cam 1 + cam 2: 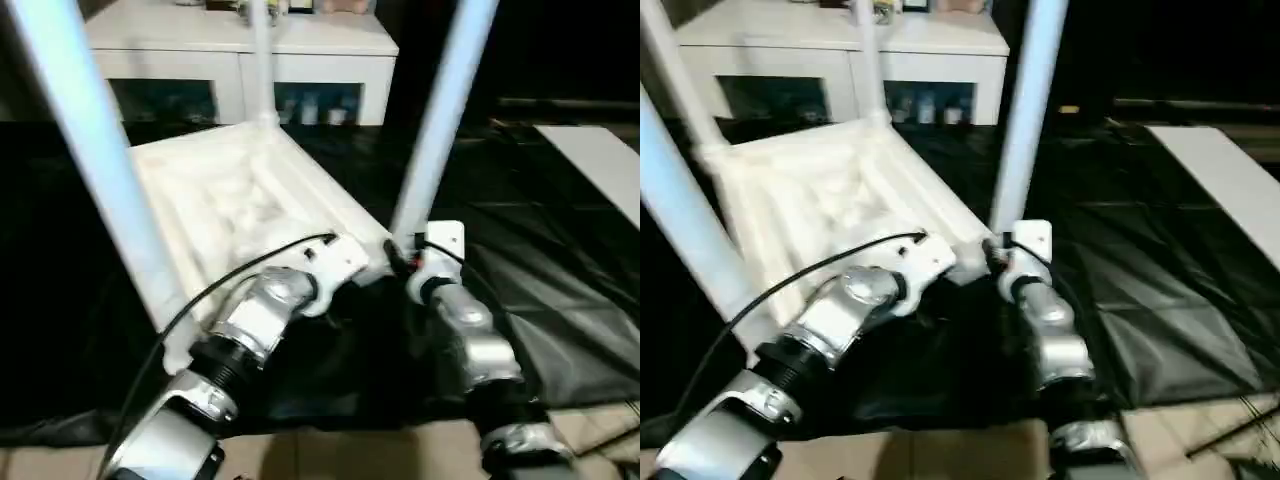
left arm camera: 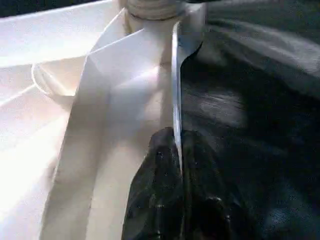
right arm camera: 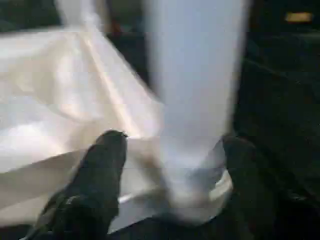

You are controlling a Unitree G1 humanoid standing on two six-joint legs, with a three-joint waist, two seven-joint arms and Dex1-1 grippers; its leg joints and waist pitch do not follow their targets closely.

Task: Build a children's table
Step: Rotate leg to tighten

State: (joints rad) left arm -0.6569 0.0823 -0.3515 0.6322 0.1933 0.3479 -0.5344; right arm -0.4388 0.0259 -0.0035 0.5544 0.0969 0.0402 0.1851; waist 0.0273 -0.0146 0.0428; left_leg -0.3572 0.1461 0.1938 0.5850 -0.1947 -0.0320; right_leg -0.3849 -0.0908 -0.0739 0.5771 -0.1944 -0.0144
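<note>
The children's table (image 1: 240, 200) lies upside down on a black sheet (image 1: 560, 300) spread over a work table, ribbed underside up, so that its legs can stand up out of the corner sockets. Four legs show in the head views: the near left leg (image 1: 95, 150), the near right leg (image 1: 440, 110) and a far leg (image 1: 262, 60) at each back corner. The left end effector (image 2: 176, 165) is pressed together on the thin near rim of the tabletop (image 2: 176, 90), one black finger on each side of the edge, a grip that looks meant to keep the light plastic top from sliding or lifting while the other arm works. The right end effector (image 3: 172, 165) stands spread, a finger on either side of the base of the near right leg where it enters its socket; the fingers (image 3: 102, 165) straddle the leg without clearly squeezing it. This suggests the leg is being seated or checked at that corner, or the end effector is placed to turn it home. Behind the table stands a white cabinet (image 1: 300, 70) with glass-fronted doors, and a long flat white board (image 1: 600, 170) lies off on the robot's right.
</note>
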